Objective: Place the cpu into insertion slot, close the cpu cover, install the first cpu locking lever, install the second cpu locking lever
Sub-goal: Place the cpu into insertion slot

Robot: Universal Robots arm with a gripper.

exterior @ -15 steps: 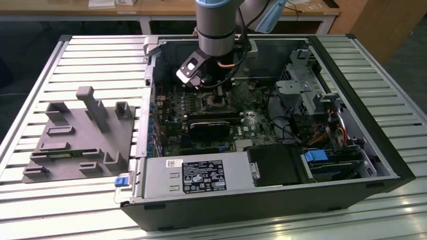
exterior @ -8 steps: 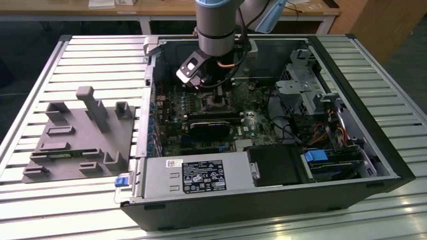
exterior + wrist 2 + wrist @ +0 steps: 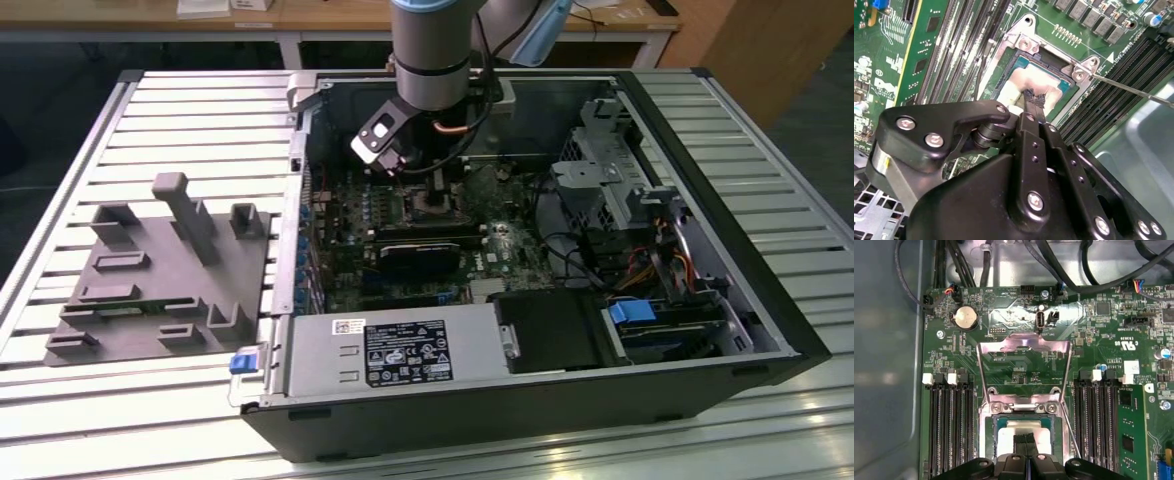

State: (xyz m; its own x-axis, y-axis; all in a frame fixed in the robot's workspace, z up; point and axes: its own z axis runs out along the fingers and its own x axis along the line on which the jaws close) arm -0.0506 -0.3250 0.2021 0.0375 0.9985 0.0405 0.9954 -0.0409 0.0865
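The chip (image 3: 1045, 432) is found seated in the socket (image 3: 988, 440) right under the gripper (image 3: 1026, 439), whose empty fingers are pressed together on it, while the cover (image 3: 1024, 344) beyond the fingertips is left raised and the levers (image 3: 1134, 91) are judged unlatched

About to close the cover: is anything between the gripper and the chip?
Nothing. In both wrist views the shut gripper meets the chip lying in its socket, with no gap showing; the cover stands open.
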